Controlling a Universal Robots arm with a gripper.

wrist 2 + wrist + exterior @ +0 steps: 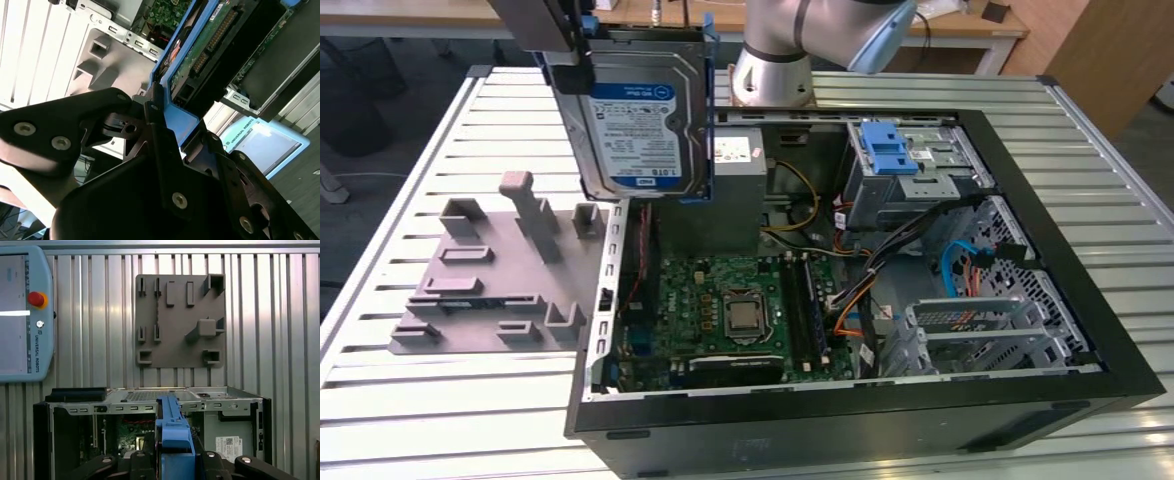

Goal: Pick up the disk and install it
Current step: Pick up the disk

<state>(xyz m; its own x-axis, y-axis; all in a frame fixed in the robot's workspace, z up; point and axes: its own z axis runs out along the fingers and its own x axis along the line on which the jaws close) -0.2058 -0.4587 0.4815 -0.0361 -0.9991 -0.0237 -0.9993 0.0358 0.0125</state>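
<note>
A pale slatted metal table (pixel 427 400) stands before what seems a wooden cabinet (pixel 1094 50).

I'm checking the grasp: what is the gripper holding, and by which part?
The gripper holds the disk, its fingers clamped on the blue plastic rail at the disk's upper end.

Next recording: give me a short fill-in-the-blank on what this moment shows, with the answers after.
1. The hand grips the disk by its ___ plastic rails.
2. The disk is held in the air, not yet ___ in the computer case.
3. The grey fixture plate lies on the exterior view's ___ of the computer case.

Missing words: blue; installed; left.
</note>
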